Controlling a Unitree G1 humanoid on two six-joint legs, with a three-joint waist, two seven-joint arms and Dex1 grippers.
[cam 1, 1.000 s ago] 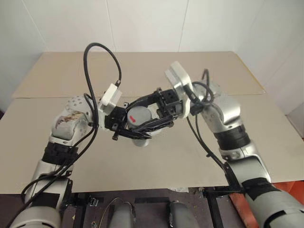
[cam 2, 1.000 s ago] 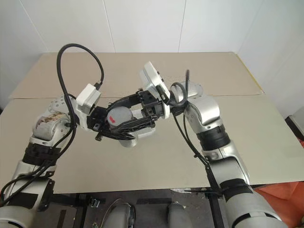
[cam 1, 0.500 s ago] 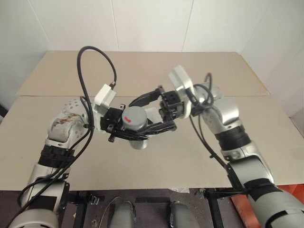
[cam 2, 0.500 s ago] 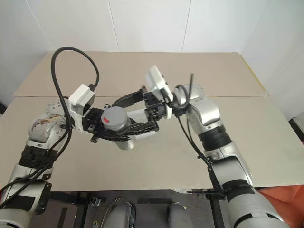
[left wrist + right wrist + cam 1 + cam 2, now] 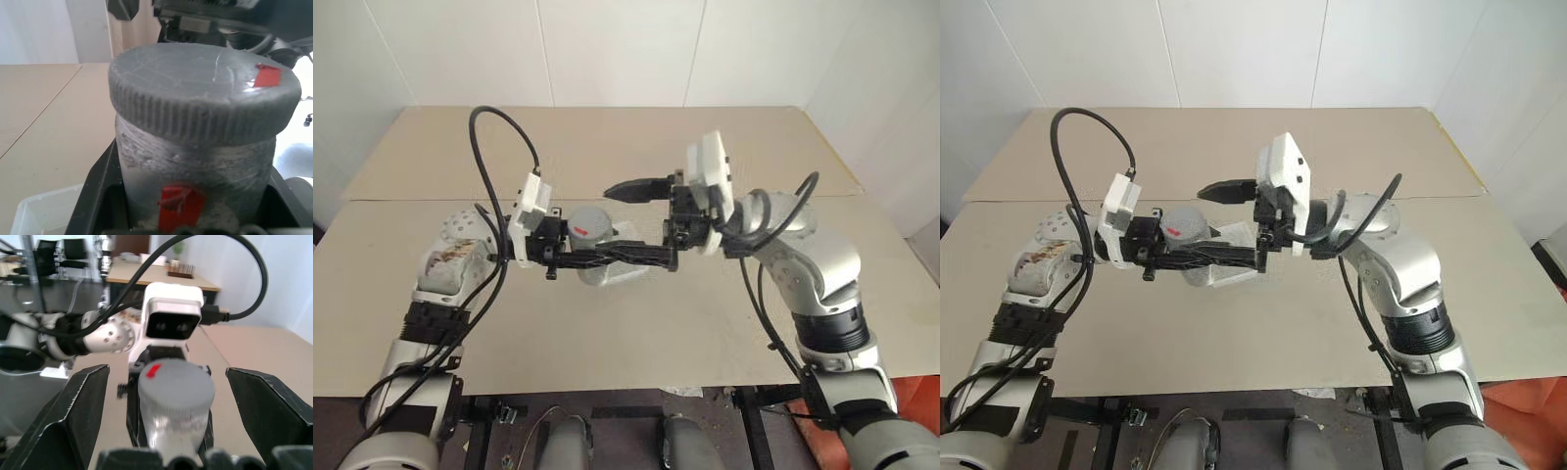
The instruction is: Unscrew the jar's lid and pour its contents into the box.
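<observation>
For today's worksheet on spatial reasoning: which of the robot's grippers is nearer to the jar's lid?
Left. The left gripper is shut on the jar just below the lid; the right gripper stands open, its fingers apart on either side of the lid.

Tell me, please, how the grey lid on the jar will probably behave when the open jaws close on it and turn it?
The lid looks stiff, so it should not bend. Its ribbed rim likely gives grip, so slipping seems unlikely. The jar is clamped in the left gripper, so it should stay put while the right gripper twists.
</observation>
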